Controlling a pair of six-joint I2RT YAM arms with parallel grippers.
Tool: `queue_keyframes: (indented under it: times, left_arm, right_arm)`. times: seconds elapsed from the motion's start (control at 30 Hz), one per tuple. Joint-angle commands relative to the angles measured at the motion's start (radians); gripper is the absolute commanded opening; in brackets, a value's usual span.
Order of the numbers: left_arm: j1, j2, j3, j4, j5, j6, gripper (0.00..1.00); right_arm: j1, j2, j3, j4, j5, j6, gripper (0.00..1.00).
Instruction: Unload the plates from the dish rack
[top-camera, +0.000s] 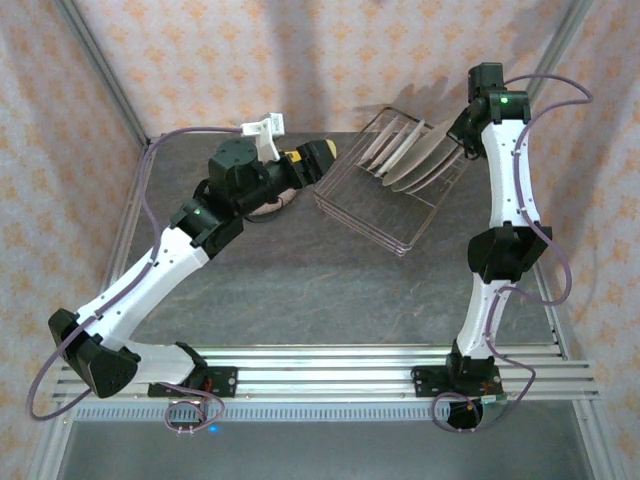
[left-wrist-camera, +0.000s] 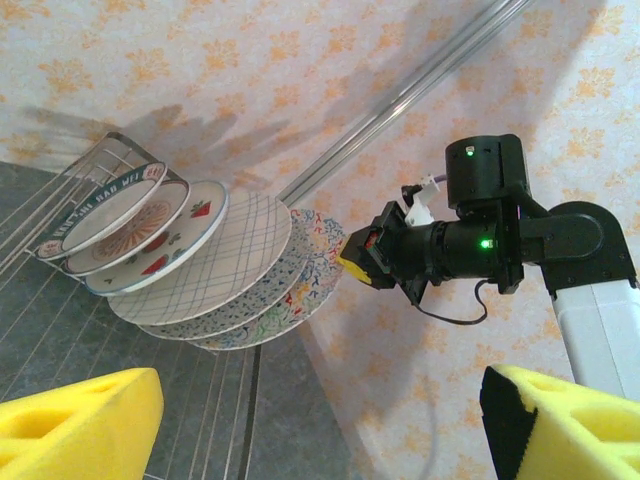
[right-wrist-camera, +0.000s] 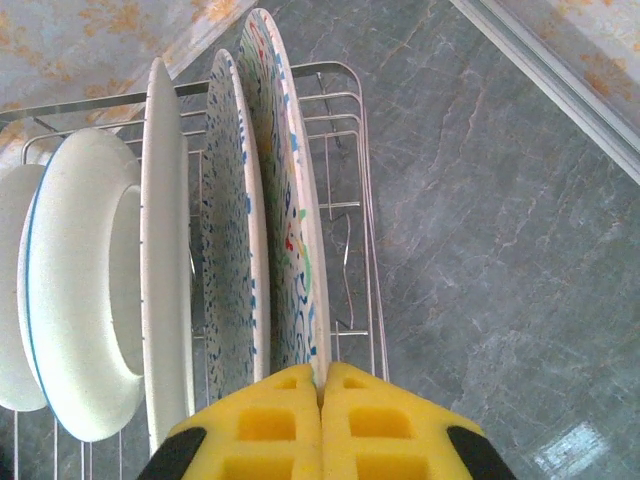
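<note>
1. The right gripper (right-wrist-camera: 322, 388) is at the far right of the table, its yellow foam pads clamped on the rim of the large round plate with multicolour squiggles (right-wrist-camera: 288, 200).
2. That plate stands on edge at the end of the row in the rectangular thin-wire dish rack (top-camera: 375, 218), which sits on the far right part of the dark grey marbled tabletop (top-camera: 300, 290).
3. Close against it is a large blue-speckled plate (right-wrist-camera: 228, 250), the nearest thing crowding the grip.
4. Further along the row come the pale plate with purple plaid lines (left-wrist-camera: 205, 265), the smaller white plate with red shapes (left-wrist-camera: 155, 240) and the small dark-rimmed plate (left-wrist-camera: 100, 205), all leaning the same way.
5. The left gripper (left-wrist-camera: 320, 440) hangs just left of the rack and faces the plates, its yellow pads spread wide with nothing between them.
6. The rack's wire end wall rises just beside the held plate.
</note>
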Motion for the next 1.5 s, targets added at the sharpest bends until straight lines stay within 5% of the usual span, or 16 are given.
queue_keyframes:
  times: [0.0, 0.73, 1.13, 1.47]
  left_arm:
    - [-0.010, 0.015, 0.017, 0.059, 0.027, -0.025, 0.83]
    - [-0.067, 0.167, 0.066, 0.148, 0.097, -0.181, 0.84]
    - [-0.168, 0.431, 0.158, 0.206, 0.050, -0.872, 0.81]
    - [-0.284, 0.629, 0.205, 0.383, -0.140, -1.318, 0.76]
  right_arm:
    - [0.001, -0.061, 0.051, -0.040, 0.063, -0.009, 0.00]
    - [-0.031, -0.194, 0.060, -0.235, 0.100, -0.045, 0.00]
    - [-0.039, -0.319, 0.029, -0.272, 0.041, 0.013, 0.00]
    - [-0.041, -0.390, 0.027, -0.311, -0.007, 0.061, 0.00]
